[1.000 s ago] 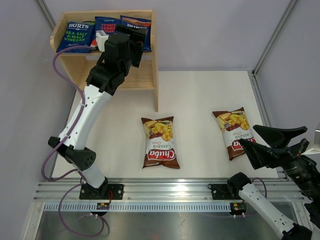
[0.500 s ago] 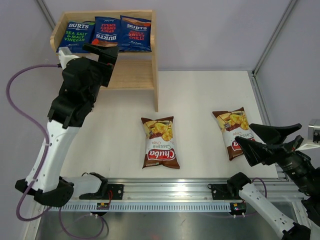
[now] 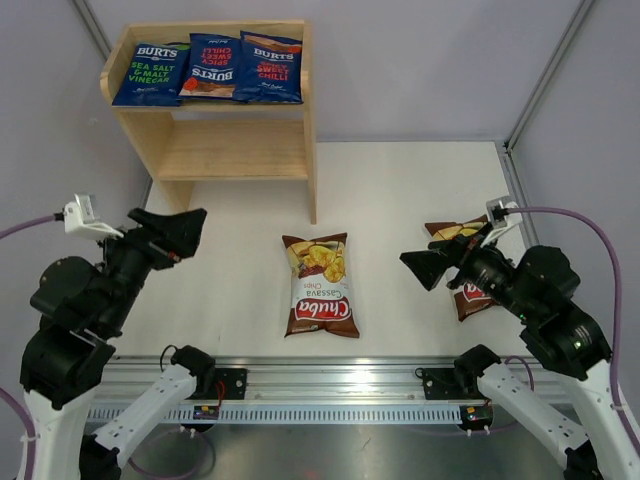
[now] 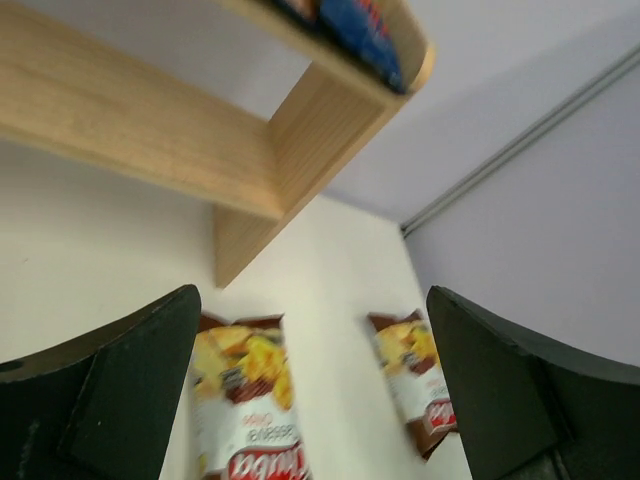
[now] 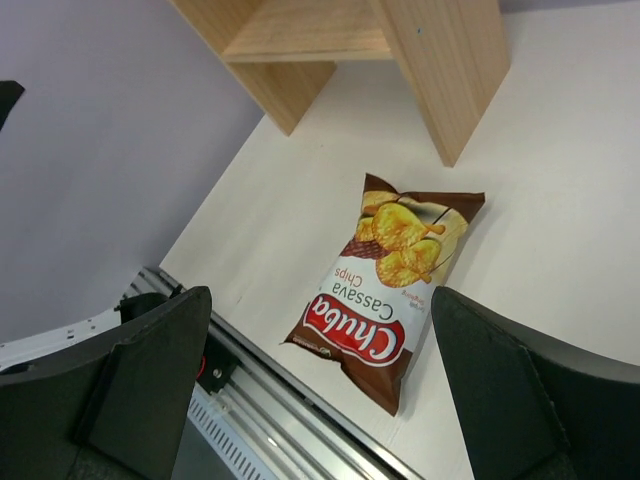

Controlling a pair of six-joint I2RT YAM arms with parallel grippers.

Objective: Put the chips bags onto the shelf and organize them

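Three dark blue chips bags lie side by side on the top level of the wooden shelf (image 3: pixel 311 150), far ahead of both hands. The first bag (image 3: pixel 150 72) says "BURTS" in white and "SEA SALT & MALT VINEGAR" in green. The middle bag (image 3: pixel 211 68) and the last bag (image 3: pixel 268 68) have red words. Only the middle one lies upside down, and I can read "BURTS" and "CHILLI" on them. The lower level of the shelf has no bag on it.

Two brown and white bags lie flat on the white table (image 3: pixel 400 190). Each says "Chuba" in a red sign and "Cassava Chips" beside it, with a picture of yellow chips. One Chuba bag (image 3: pixel 318 285) lies between the two hands, and touches neither. In the right wrist view it shows below the hand, in the gap between the two fingers. The other Chuba bag (image 3: pixel 468 262) lies right under the right hand, partly hidden by it.

The left hand (image 3: pixel 170 222) is up in the air with its fingers spread wide and nothing in it. The right hand (image 3: pixel 428 268) is also spread wide and holds nothing.
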